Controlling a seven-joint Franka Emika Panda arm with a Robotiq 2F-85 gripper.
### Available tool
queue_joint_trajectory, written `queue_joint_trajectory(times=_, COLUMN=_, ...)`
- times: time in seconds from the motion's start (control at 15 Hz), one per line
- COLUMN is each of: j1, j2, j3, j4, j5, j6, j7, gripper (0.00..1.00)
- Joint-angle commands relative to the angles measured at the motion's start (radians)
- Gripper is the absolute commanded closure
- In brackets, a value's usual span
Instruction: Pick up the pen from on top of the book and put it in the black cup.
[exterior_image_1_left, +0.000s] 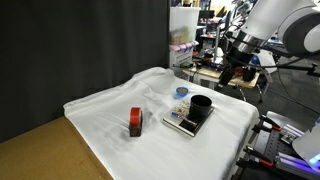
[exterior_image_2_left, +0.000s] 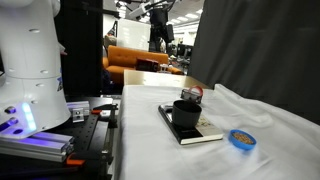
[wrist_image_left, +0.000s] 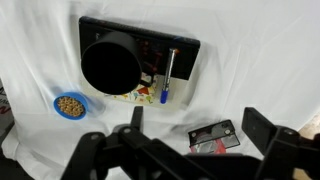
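In the wrist view the dark book (wrist_image_left: 187, 52) lies flat on the white cloth. The black cup (wrist_image_left: 110, 63) stands upright on the book's left part. The slim blue pen (wrist_image_left: 168, 78) lies on the book just right of the cup. My gripper (wrist_image_left: 197, 120) is open and empty, high above the cloth and nearer the camera than the book. In both exterior views the cup (exterior_image_1_left: 201, 103) (exterior_image_2_left: 186, 110) stands on the book (exterior_image_1_left: 186, 124) (exterior_image_2_left: 207, 133), and the gripper (exterior_image_1_left: 232, 72) hangs well above the table.
A small blue round object (wrist_image_left: 70, 104) (exterior_image_1_left: 181, 92) (exterior_image_2_left: 241, 139) lies on the cloth (exterior_image_1_left: 110, 110) beside the book. A small red-orange roll of tape (wrist_image_left: 215, 137) (exterior_image_1_left: 135, 122) sits apart from it. Lab benches and equipment stand behind the table.
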Motion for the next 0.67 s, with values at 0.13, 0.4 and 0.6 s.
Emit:
queue_joint_trajectory(times=0.13, j1=-0.014, j2=0.148, j3=-0.003, j4=0.024, j5=-0.013, j6=0.158, j7=-0.029, gripper=0.00)
queue_joint_trajectory(times=0.4, j1=-0.010, j2=0.250, j3=-0.003, j4=0.041, j5=-0.002, j6=0.254, j7=-0.027, gripper=0.00)
queue_joint_trajectory(times=0.6, j1=-0.014, j2=0.293, j3=0.001, j4=0.042, j5=-0.006, j6=0.272, j7=-0.020, gripper=0.00)
